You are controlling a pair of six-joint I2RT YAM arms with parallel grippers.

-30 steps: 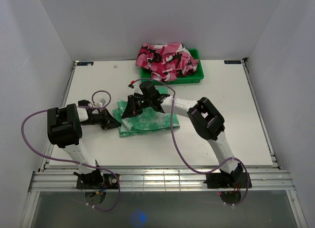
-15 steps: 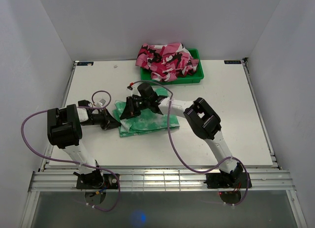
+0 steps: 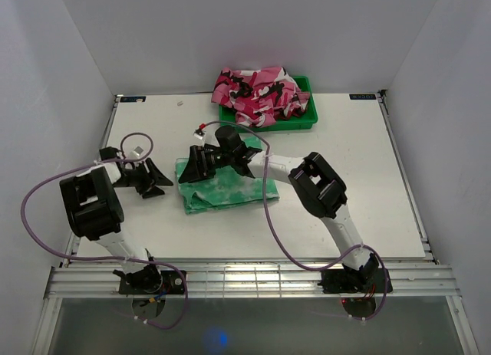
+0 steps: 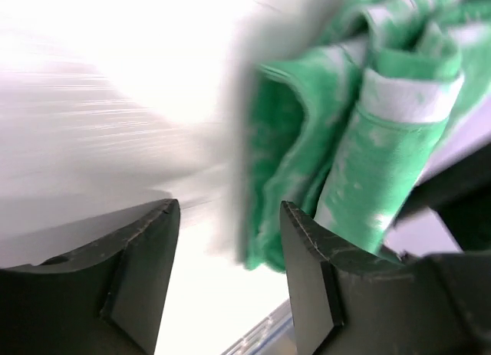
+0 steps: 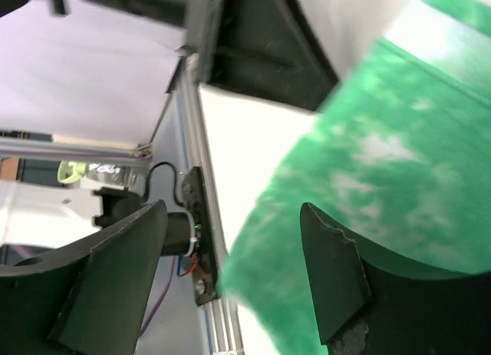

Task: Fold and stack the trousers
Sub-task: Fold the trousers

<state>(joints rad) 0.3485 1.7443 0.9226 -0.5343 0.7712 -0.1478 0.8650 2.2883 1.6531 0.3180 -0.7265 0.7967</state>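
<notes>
The trousers point(image 3: 229, 188) lie folded in a flat green and white bundle left of the table's middle. My left gripper point(image 3: 159, 182) stands open just off their left edge, apart from the cloth. In the left wrist view the folded layers of the trousers point(image 4: 368, 140) show ahead and to the right, and nothing sits between the open left gripper point(image 4: 230, 274) fingers. My right gripper point(image 3: 190, 169) hovers open over the bundle's far left corner. In the right wrist view the trousers point(image 5: 368, 171) lie below the open right gripper point(image 5: 230, 282), and no cloth is pinched.
A green bin point(image 3: 305, 119) at the back of the table holds a heap of pink and white clothes point(image 3: 261, 90). Purple cables loop from both arms. The metal rail point(image 3: 245, 278) runs along the near edge.
Both grippers have opened and let go of the trousers. The left arm has drawn back to the left, off the cloth. The right gripper has shifted slightly left over the far corner.
</notes>
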